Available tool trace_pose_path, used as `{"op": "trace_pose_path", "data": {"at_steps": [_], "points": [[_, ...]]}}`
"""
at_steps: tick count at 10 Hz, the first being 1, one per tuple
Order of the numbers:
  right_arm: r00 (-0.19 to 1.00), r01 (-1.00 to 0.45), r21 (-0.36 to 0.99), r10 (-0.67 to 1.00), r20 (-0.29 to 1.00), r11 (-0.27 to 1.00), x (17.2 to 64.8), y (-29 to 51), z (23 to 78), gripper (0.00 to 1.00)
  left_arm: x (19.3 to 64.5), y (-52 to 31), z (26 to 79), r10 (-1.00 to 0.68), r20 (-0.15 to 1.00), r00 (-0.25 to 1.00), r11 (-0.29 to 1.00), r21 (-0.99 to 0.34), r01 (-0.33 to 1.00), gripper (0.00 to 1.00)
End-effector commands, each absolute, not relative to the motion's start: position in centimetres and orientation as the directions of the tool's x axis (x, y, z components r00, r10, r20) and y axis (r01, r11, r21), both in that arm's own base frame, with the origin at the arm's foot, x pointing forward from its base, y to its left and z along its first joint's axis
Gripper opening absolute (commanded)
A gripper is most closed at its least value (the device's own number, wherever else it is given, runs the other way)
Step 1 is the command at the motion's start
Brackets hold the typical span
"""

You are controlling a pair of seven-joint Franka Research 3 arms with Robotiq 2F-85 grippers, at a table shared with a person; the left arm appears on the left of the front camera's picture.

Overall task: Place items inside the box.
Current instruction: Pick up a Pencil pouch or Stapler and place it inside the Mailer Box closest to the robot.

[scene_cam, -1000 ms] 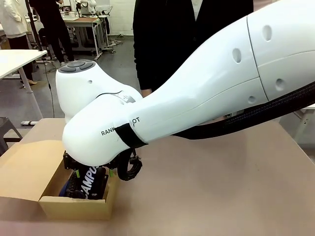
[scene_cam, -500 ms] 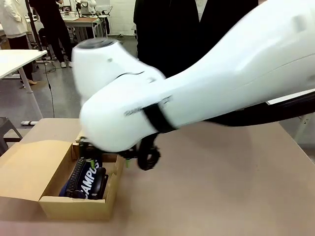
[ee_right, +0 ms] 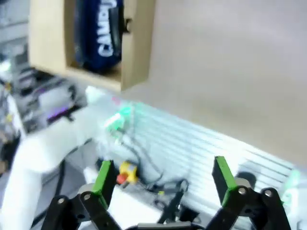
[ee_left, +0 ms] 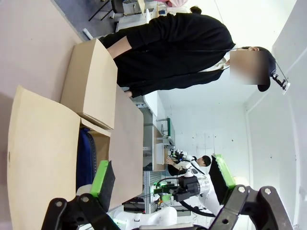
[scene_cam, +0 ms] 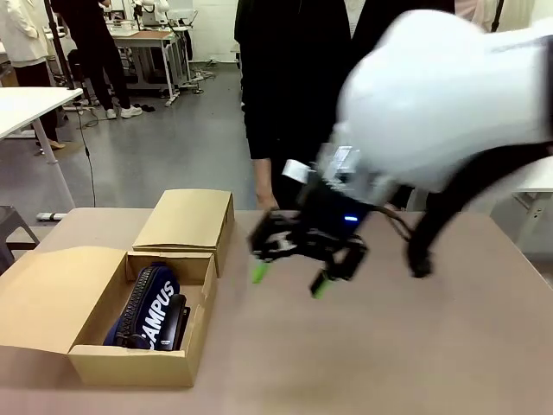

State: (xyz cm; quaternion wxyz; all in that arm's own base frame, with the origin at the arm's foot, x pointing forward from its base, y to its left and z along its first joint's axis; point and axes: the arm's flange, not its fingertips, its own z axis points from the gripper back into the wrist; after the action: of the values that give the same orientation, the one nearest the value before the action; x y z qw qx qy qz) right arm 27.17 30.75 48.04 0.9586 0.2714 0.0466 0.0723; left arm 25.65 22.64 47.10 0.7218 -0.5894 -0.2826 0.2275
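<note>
Your right tool hangs over the table with its green-padded fingers spread wide, gripping nothing and touching nothing. Well off to its left sits the open cardboard box, and the navy pouch lettered "CAMPUS" lies inside it. Your left tool is likewise spread and empty, with the box beyond its fingers. A person stands behind the right tool.

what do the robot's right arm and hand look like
The right arm is smooth, rounded white casing with a thick black cable looping beside it. Its hand is black, with a small blue light and two green-tipped fingers.
</note>
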Motion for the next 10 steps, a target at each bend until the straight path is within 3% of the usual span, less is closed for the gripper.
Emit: {"op": "trace_pose_path", "data": {"at_steps": [1, 2, 3, 5, 6, 8, 10], "points": [[0.982, -0.054, 0.662, 0.158, -0.098, 0.748, 25.3, 21.2, 46.1, 1.00, 25.6, 22.5, 47.0, 0.662, 0.154, 0.734, 0.195, -0.980, 0.030, 1.00], [0.978, 0.144, 0.591, -0.021, -0.210, 0.794, 24.9, 20.9, 45.6, 1.00, 25.6, 22.5, 47.0, 0.662, 0.154, 0.734, 0.195, -0.980, 0.030, 1.00], [0.983, -0.090, 0.617, 0.170, -0.072, 0.782, 26.2, 25.8, 47.3, 1.00, 25.6, 22.5, 47.0, 0.662, 0.154, 0.734, 0.195, -0.980, 0.030, 1.00], [0.986, -0.008, 0.632, 0.110, -0.123, 0.775, 25.1, 21.4, 45.7, 1.00, 25.6, 22.5, 47.0, 0.662, 0.154, 0.734, 0.195, -0.980, 0.030, 1.00], [0.950, -0.163, 0.599, 0.289, -0.118, 0.784, 24.5, 24.2, 45.4, 1.00, 25.6, 22.5, 47.0, 0.662, 0.154, 0.734, 0.195, -0.980, 0.030, 1.00], [0.998, -0.014, 0.727, 0.049, -0.026, 0.686, 29.4, 16.3, 47.6, 1.00, 25.6, 22.5, 47.0, 0.662, 0.154, 0.734, 0.195, -0.980, 0.030, 1.00], [0.990, 0.111, 0.824, -0.131, -0.045, 0.556, 30.3, 7.0, 48.1, 1.00, 25.6, 22.5, 47.0, 0.662, 0.154, 0.734, 0.195, -0.980, 0.030, 1.00]]}}
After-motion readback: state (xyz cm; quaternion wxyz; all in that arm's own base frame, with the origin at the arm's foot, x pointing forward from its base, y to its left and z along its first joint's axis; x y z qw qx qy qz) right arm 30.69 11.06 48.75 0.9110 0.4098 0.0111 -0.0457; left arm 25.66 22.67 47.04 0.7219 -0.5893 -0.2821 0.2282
